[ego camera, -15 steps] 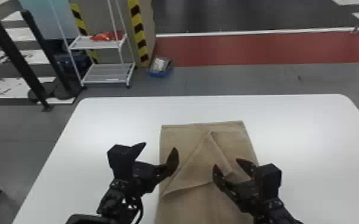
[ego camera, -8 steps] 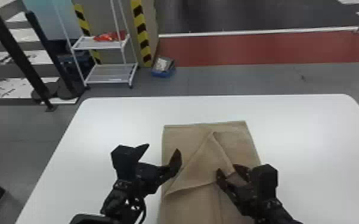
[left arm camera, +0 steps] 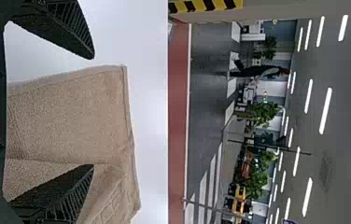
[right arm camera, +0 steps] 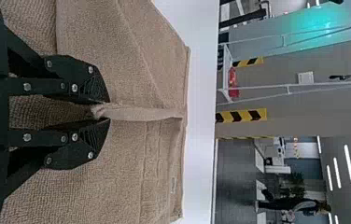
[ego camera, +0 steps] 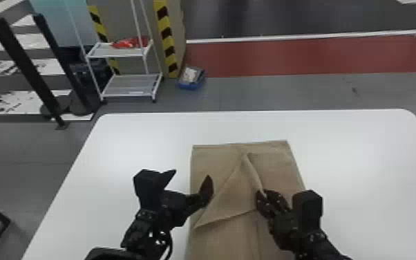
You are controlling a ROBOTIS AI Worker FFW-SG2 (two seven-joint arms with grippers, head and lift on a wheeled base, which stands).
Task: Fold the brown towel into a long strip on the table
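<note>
Pinching raised fold of brown towel (ego camera: 226,197) with right gripper (ego camera: 263,194) at five o'clock, jaws nearly together. Holding left gripper (ego camera: 191,173) wide open, empty, at seven. Got towel on white table (ego camera: 131,138), toward five. Backed by white rack (ego camera: 128,86) at ten.

We're in a big indoor hall, workshop-like: black-and-yellow hazard stripes (ego camera: 166,33), red floor lane (ego camera: 286,57), white floor markings (ego camera: 50,66), open rack (ego camera: 128,94), rows of strip lights (left arm camera: 325,110) overhead!
</note>
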